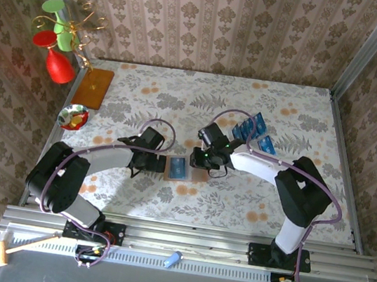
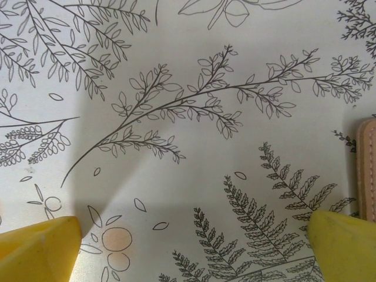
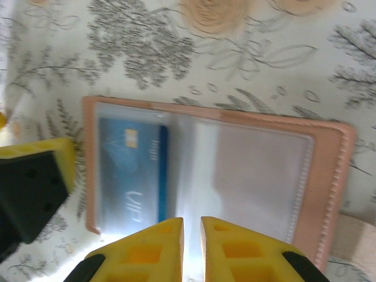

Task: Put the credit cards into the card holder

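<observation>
A small pinkish-brown leather-like card holder (image 3: 258, 176) is seen lying open and flat on the pale floral-printed tablecloth (image 2: 176, 59), near the middle of the table and between the two arms. Its inside is lined with clear plastic sleeves. One thin blue rectangular credit card (image 3: 132, 170) with pale markings is lodged in the left sleeve, while the right sleeve is bare.

The right gripper (image 3: 192, 222) is held directly over the far part of the holder, at its central fold. Its yellow fingers (image 3: 150, 244) are drawn almost together, with only a thin slit left between them. Whether the edge of a plastic sleeve is pinched in that slit cannot be told.

The left gripper (image 2: 194, 226) is set just beside the holder's left edge, low over the cloth. Its yellow fingertips (image 2: 38, 249) are spread wide and nothing is gripped. Only the stitched border of the holder is caught at the right of its wrist view.

The remaining blue credit cards (image 1: 247, 130) are gathered in a loose cluster farther back on the table, well apart from the holder and behind the right gripper.
</observation>
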Tool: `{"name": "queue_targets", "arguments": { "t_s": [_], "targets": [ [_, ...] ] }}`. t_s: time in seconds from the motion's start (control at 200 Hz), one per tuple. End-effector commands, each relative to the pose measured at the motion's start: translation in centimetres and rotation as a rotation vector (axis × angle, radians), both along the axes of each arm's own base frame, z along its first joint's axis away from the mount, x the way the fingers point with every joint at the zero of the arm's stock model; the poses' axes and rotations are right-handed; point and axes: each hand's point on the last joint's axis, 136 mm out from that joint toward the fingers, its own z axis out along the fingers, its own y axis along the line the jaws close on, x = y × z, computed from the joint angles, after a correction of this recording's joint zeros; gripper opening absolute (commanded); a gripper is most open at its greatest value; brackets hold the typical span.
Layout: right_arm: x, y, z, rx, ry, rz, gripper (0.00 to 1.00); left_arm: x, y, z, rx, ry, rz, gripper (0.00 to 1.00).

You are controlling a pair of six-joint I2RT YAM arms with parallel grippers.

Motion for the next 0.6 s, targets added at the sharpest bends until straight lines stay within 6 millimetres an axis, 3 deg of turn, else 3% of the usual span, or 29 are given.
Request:
{"name": "queue_targets", "arguments": {
  "t_s": [0.0, 0.36, 0.595],
  "targets": [
    [-0.4, 1.6, 0.3, 0.019, 0.020, 0.026, 0.16, 0.2, -1.4, 0.5, -0.045, -0.006, -0.033, 1.00],
    [-1.7, 2.6, -2.8, 0.001, 0.073, 0.046, 0.02, -0.4, -1.8, -0.2, -0.041, 0.007, -0.041, 1.00],
    [-2.0, 2.1, -3.8, -0.015, 0.085, 0.040, 0.00, -0.5, -1.7, -0.5, -0.038, 0.010, -0.041, 1.00]
  ]
}}
